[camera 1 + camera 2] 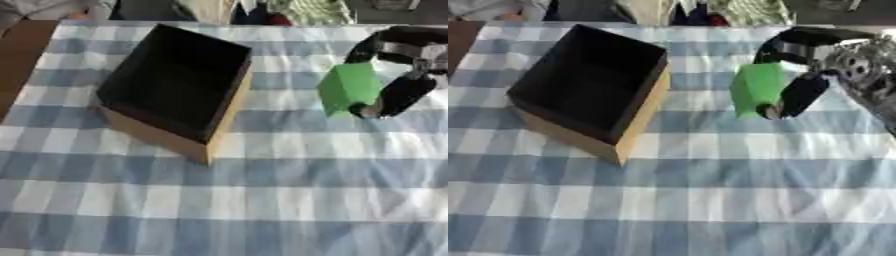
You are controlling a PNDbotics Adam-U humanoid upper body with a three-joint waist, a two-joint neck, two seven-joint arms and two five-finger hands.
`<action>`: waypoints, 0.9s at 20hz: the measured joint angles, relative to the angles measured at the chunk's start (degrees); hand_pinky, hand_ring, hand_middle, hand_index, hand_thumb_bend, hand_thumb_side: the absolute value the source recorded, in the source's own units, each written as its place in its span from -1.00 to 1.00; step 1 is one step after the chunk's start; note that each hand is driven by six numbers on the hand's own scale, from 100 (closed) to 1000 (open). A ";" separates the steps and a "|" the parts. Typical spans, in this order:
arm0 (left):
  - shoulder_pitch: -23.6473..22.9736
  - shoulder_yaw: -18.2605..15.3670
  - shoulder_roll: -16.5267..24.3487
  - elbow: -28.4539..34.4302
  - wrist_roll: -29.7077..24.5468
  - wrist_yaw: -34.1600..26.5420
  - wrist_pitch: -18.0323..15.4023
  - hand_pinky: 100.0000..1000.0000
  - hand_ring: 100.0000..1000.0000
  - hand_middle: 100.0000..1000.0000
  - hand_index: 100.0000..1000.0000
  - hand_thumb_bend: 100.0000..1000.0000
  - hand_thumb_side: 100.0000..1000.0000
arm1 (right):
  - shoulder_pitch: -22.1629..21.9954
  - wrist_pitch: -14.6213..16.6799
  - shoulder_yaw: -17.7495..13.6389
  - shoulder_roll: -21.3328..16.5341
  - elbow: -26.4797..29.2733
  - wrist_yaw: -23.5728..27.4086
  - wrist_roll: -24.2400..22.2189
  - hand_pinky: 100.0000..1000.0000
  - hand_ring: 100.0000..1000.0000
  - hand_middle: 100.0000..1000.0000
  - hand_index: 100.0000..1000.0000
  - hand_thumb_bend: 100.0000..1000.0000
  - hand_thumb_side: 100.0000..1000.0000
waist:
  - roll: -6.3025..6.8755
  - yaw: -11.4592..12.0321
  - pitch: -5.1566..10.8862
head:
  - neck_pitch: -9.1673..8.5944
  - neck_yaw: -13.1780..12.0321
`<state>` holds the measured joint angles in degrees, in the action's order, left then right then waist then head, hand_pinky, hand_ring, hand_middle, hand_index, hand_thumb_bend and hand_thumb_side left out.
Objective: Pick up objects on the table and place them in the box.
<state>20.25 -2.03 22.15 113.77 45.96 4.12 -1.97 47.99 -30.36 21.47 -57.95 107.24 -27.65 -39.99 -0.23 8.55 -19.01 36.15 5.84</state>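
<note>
One green block [347, 89] sits clasped in the right hand [398, 92], fingers curled around it; carrying toward nine o'clock should clear the box [175, 85] rim.

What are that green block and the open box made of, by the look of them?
The green block looks like matte plastic or foam: flat even colour, no shine, crisp edges; which of the two is unclear. The box looks like cardboard: tan outer walls, thin straight rims, a dull black inside. The right hand has its fingers curled round the block.
</note>
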 measured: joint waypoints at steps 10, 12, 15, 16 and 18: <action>0.01 0.00 0.03 0.00 0.01 0.04 0.01 0.19 0.34 0.07 0.42 -0.74 -0.32 | 17.27 1.92 1.51 15.04 -10.69 -6.52 -1.92 0.68 0.64 0.06 0.21 -1.00 -1.00 | -0.15 0.20 1.08 | 0.07 1.71; 0.02 0.01 0.03 0.00 0.00 0.02 0.02 0.19 0.34 0.07 0.42 -0.74 -0.32 | 19.19 2.02 1.53 18.54 -13.90 -7.86 -2.02 0.67 0.63 0.07 0.22 -1.00 -1.00 | -0.10 0.56 1.10 | 0.07 2.18; 0.04 0.04 0.02 0.00 -0.03 -0.02 0.04 0.19 0.34 0.07 0.42 -0.74 -0.32 | 21.30 1.98 1.49 22.81 -18.26 -9.83 -1.98 0.64 0.59 0.08 0.23 -1.00 -1.00 | -0.12 0.86 1.21 | 0.07 2.79; 0.09 0.05 0.02 0.00 -0.05 -0.04 0.04 0.19 0.34 0.07 0.42 -0.74 -0.32 | 21.95 1.95 1.49 24.13 -19.74 -10.48 -1.95 0.64 0.59 0.08 0.23 -1.00 -1.00 | -0.19 1.00 1.21 | 0.07 2.94; 0.20 0.16 -0.01 0.00 -0.15 -0.08 0.12 0.19 0.34 0.07 0.42 -0.74 -0.32 | 22.94 1.90 1.50 26.66 -22.70 -11.67 -1.90 0.63 0.59 0.09 0.24 -1.00 -1.00 | -0.31 1.17 1.21 | 0.07 3.33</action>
<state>20.45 -1.87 22.14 113.77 45.81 4.04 -1.85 70.93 -28.46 22.97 -31.29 84.54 -39.32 -41.89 -0.54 9.72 -17.80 36.22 9.17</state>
